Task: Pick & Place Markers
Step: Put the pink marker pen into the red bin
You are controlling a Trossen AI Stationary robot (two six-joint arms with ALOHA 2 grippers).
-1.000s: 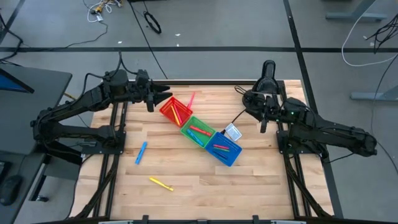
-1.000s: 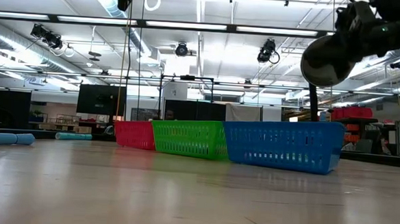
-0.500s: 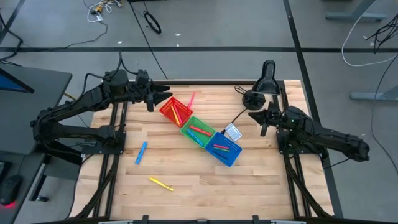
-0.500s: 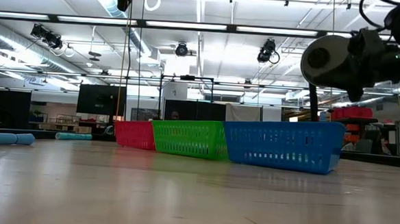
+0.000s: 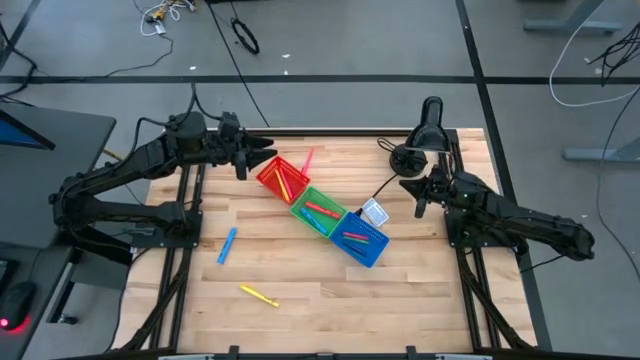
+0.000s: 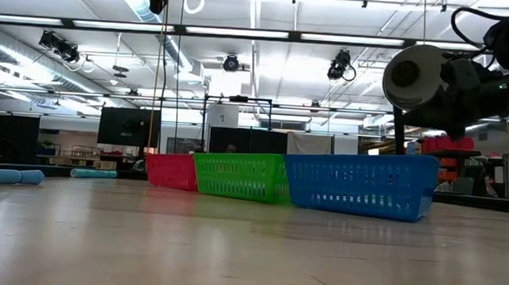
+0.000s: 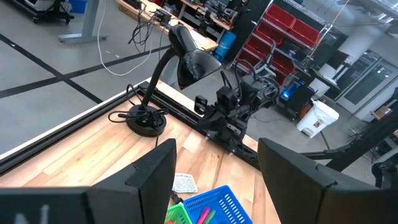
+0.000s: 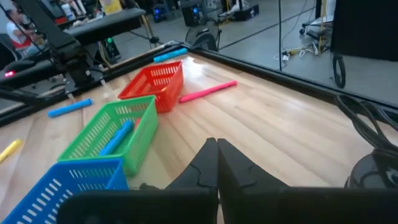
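Three bins stand in a slanting row mid-table: red (image 5: 283, 177), green (image 5: 319, 212) and blue (image 5: 360, 238), each with markers inside. Loose markers lie flat on the wood: a pink one (image 5: 306, 160) beyond the red bin, a blue one (image 5: 228, 244) and a yellow one (image 5: 259, 296) toward the near left. My left gripper (image 5: 268, 152) hangs open and high, just left of the red bin, with nothing between its fingers (image 7: 155, 180). My right gripper (image 8: 216, 163) is shut and empty, to the right of the bins (image 5: 404, 183).
A black desk lamp (image 5: 428, 125) stands at the far right, its round base (image 5: 405, 157) and cable close to my right gripper. A small white card (image 5: 374, 212) lies beside the blue bin. Bare wood spreads across the near half of the table (image 5: 330, 310).
My right gripper, still shut, has sunk toward the table and drawn a little toward the near edge, its arm folding lower. The bins and the markers lie where they were.
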